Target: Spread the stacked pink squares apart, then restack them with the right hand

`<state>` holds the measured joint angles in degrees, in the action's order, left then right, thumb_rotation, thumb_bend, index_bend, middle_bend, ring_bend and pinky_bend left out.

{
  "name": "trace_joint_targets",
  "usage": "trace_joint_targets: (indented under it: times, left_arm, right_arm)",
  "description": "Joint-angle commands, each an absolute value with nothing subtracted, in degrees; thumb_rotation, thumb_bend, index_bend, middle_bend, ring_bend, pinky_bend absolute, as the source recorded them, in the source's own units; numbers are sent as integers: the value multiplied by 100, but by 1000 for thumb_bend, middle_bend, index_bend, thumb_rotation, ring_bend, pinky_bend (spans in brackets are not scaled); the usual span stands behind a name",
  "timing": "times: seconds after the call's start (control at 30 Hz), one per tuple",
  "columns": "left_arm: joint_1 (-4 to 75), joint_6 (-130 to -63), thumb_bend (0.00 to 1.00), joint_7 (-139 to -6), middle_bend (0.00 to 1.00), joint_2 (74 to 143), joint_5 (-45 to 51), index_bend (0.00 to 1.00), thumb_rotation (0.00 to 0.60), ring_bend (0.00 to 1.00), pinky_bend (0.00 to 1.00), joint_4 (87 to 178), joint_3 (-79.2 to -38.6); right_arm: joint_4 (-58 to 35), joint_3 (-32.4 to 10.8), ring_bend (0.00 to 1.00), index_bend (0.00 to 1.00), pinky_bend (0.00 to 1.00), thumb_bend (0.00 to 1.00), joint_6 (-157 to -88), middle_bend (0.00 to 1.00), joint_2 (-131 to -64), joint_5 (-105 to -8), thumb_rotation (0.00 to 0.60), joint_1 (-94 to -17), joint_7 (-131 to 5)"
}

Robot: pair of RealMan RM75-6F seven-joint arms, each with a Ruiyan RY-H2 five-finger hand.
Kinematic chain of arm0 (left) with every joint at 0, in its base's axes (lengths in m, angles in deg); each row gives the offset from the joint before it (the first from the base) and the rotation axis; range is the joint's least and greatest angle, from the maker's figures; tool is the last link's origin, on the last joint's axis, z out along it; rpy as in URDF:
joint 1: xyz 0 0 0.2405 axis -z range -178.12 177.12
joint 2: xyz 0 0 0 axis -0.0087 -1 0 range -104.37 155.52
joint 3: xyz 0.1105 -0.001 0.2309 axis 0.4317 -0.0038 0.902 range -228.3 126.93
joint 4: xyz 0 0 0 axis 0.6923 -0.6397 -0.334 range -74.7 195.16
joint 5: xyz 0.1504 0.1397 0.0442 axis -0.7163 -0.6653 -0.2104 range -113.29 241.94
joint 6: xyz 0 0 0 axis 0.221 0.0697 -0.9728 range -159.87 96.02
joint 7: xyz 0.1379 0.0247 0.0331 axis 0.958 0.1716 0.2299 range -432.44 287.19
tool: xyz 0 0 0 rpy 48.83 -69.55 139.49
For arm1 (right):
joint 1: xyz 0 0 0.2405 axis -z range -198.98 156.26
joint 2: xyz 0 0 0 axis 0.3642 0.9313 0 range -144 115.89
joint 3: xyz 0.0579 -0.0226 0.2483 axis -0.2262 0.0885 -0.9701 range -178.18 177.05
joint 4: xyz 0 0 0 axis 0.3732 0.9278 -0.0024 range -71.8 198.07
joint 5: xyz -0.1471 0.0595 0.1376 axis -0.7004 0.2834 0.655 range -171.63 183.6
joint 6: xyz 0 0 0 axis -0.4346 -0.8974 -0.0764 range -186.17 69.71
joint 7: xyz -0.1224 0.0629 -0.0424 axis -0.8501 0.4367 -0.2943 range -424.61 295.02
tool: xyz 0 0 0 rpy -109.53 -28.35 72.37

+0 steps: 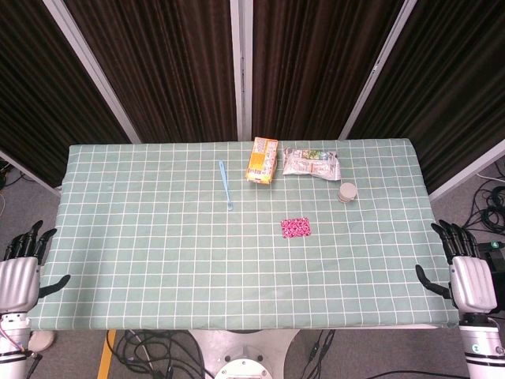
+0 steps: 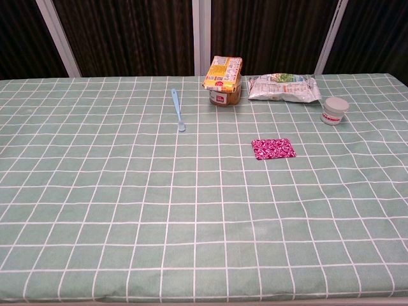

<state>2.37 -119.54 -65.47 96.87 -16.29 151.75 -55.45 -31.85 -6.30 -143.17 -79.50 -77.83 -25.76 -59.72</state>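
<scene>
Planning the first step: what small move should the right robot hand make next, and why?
Probably reach the right robot hand forward-left toward the pink squares. They lie stacked and untouched on the table, and both robot hands rest open at its edges, the left robot hand farther away.

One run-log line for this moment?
pink squares: stacked, untouched | left robot hand: open, off table | right robot hand: open, off table

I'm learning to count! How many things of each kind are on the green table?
Pink squares, stacked in one pile: 1
Blue spoon: 1
Yellow-orange box: 1
Brown jar under the box: 1
Silver snack bag: 1
Small white jar: 1
Total: 6

How many squares are in the pile cannot be told.
</scene>
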Motion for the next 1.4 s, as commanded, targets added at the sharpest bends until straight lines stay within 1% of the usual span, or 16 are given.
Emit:
trace_joint_targets:
  times: [0.03, 0.23, 0.4, 0.57, 0.63, 0.7, 0.77, 0.87, 0.9, 1.0, 1.13, 1.2, 1.4]
  left_arm:
    - [221, -11980, 157, -6560, 146, 9698, -1628, 209, 600, 141, 145, 15159, -5544]
    - [188, -12035, 156, -6593, 146, 9691, -1667, 209, 600, 141, 145, 15152, -5530]
    - [177, -12056, 157, -6595, 146, 9681, -1694, 209, 600, 141, 145, 15172, -5524]
    - [170, -12122, 156, -6657, 146, 9739, -1753, 209, 600, 141, 145, 15086, -5537]
    - [158, -12124, 156, -6652, 146, 9731, -1737, 209, 600, 141, 145, 15097, -5536]
    - [147, -12132, 156, -6645, 146, 9719, -1746, 209, 600, 141, 145, 15109, -5525]
    - [132, -12155, 157, -6642, 146, 9707, -1775, 209, 600, 141, 145, 15117, -5508]
    - [86, -12193, 156, -6650, 146, 9698, -1769, 209, 600, 141, 145, 15127, -5487]
    - [72, -12200, 156, -6650, 146, 9695, -1760, 209, 600, 141, 145, 15128, -5482]
    - [48, -12193, 157, -6645, 146, 9682, -1741, 209, 600, 141, 145, 15140, -5465]
    - [51, -12182, 156, -6644, 146, 9680, -1761, 209, 600, 141, 145, 15146, -5463]
    - [52, -12175, 156, -6644, 146, 9679, -1753, 209, 600, 141, 145, 15141, -5469]
    - [28, -12144, 156, -6666, 146, 9673, -1710, 209, 600, 141, 145, 15117, -5458]
  right_arm:
    - [-3205, -627, 0, 111, 0, 249, -14356, 64, -7938, -7831, 522, -2571, -5956]
    - [-3226, -599, 0, 112, 0, 249, -14385, 63, -7909, -7872, 524, -2547, -5930]
    - [-3208, -599, 0, 113, 0, 247, -14228, 64, -7903, -7842, 530, -2623, -5900]
    - [-3166, -670, 0, 132, 0, 250, -13642, 76, -7991, -7764, 531, -3006, -6037]
    - [-3196, -747, 0, 153, 0, 267, -13337, 75, -8061, -7697, 527, -3244, -6238]
    - [-3187, -842, 0, 209, 0, 296, -13022, 61, -8176, -7506, 528, -3468, -6486]
    - [-3150, -945, 0, 240, 0, 324, -12542, 39, -8308, -7215, 519, -3776, -6774]
    - [-3032, -1067, 0, 253, 0, 388, -11925, 9, -8535, -6849, 490, -4197, -7018]
    - [-2967, -1099, 0, 256, 0, 410, -11788, 4, -8628, -6771, 465, -4308, -7052]
    - [-2673, -1211, 0, 266, 0, 436, -11395, 3, -8998, -6523, 412, -4660, -7104]
    - [-2206, -1308, 0, 277, 0, 448, -10845, 3, -9515, -6163, 361, -5134, -7179]
    - [-1996, -1313, 0, 277, 0, 451, -10689, 3, -9737, -6060, 347, -5307, -7273]
    - [-1245, -1247, 0, 277, 0, 454, -10234, 3, -10440, -5710, 333, -5774, -7564]
